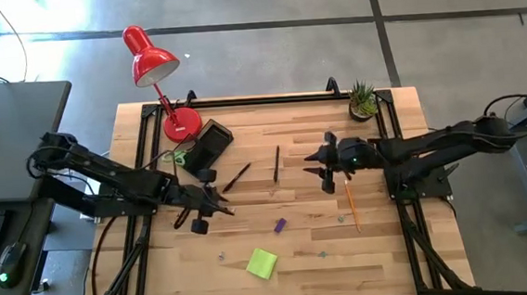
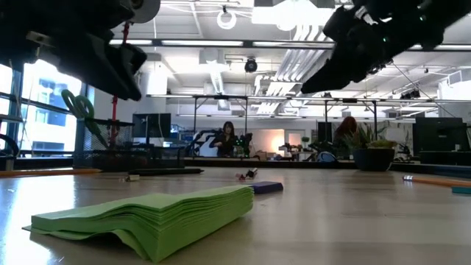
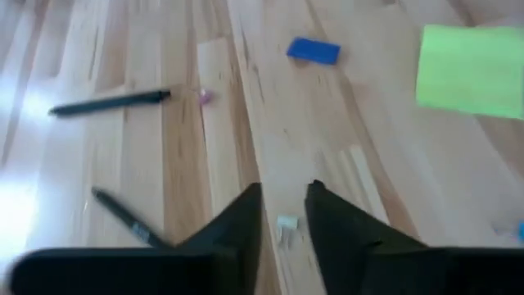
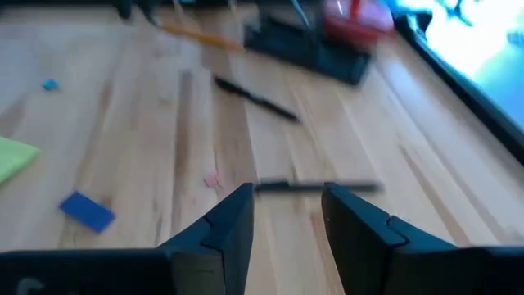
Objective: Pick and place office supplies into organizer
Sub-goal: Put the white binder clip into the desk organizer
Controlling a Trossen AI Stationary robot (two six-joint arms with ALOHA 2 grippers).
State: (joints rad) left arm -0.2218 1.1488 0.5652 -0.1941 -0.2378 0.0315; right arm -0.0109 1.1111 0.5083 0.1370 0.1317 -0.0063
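Lime sticky-note pad [image 1: 262,263] on table, left gripper [image 1: 210,210] fingers parted

Quick count of what's on the table: two dark pens [image 1: 237,177] [image 1: 276,163], two orange pencils [image 1: 351,205], one lime-green sticky-note pad [image 1: 261,263], one small purple piece [image 1: 279,225], one black organizer [image 1: 206,145] with one pair of green-handled scissors [image 1: 180,157] at it, one red lamp [image 1: 152,62], one potted plant [image 1: 363,101]. A couple of tiny clips, too small to count for sure.
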